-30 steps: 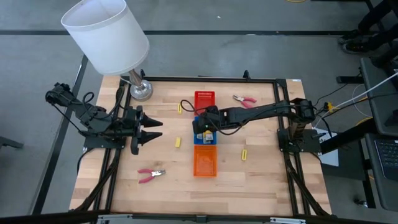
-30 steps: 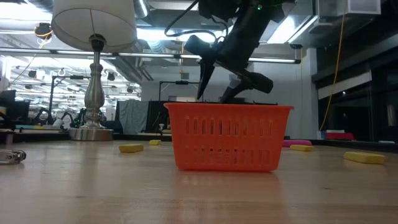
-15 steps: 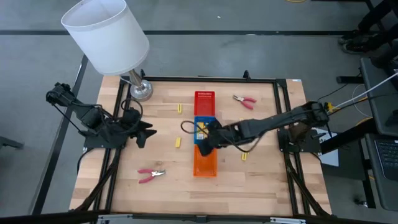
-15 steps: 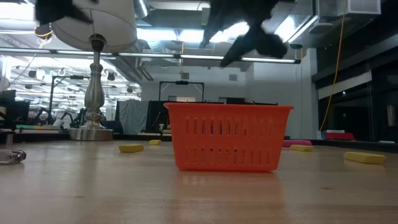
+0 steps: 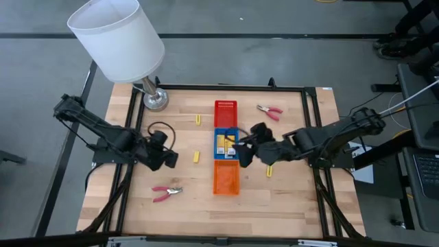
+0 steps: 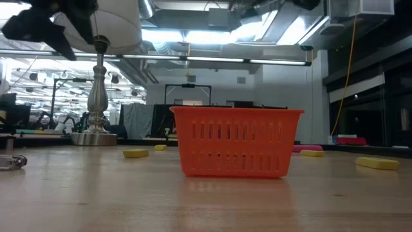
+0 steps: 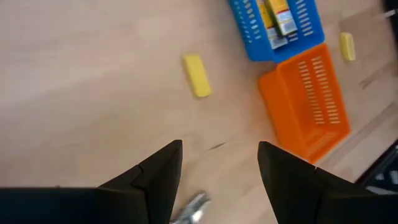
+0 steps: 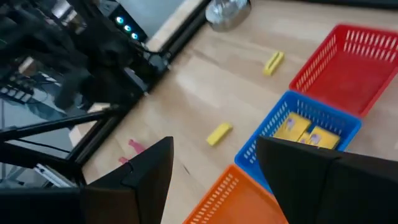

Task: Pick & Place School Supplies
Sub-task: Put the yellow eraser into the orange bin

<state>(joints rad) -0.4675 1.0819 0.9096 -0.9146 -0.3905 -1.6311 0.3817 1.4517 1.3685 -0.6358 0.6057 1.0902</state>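
Now the right gripper (image 5: 241,152) hangs with jaws spread wide and empty beside the blue tray (image 5: 226,140), which holds yellow packets (image 5: 222,142) between the red tray (image 5: 225,110) and orange tray (image 5: 226,178). Left gripper (image 5: 171,158), also wide apart, sits near a yellow stick (image 5: 195,157) on the table (image 5: 137,199).

Left end effector (image 5: 171,158) and right end effector (image 5: 241,154) both spread, empty.
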